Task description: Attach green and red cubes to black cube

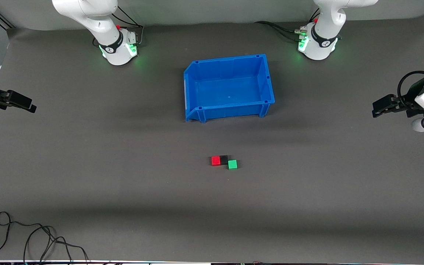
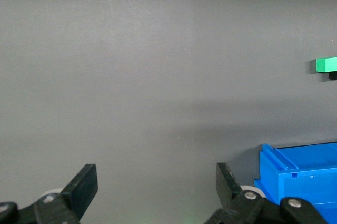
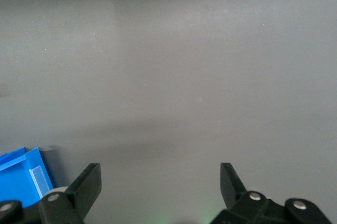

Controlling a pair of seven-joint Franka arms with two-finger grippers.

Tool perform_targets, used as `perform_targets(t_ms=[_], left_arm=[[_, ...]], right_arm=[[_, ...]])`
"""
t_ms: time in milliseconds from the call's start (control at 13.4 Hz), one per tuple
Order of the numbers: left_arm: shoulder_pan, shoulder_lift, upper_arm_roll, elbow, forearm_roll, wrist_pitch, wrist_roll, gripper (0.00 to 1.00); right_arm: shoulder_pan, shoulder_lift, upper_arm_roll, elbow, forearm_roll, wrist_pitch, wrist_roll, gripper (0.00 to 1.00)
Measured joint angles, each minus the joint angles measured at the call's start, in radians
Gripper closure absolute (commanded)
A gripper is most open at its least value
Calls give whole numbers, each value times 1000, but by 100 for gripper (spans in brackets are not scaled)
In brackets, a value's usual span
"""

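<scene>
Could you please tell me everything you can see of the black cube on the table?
The black cube is small, plain and matte, the same size as its coloured neighbours. It sits flat on the grey table, nearer to the front camera than the blue bin. The red cube touches its face toward the right arm's end; the green cube adjoins it toward the left arm's end, set slightly nearer the camera. Only its top shows clearly. Neither gripper is near it.
</scene>
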Motion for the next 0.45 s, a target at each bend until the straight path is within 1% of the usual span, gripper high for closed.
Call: perform_targets(t_ms=[447], left_arm=[[0, 0, 0, 6, 0, 0, 0, 0]], right_arm=[[0, 0, 0, 0, 0, 0, 0, 1]])
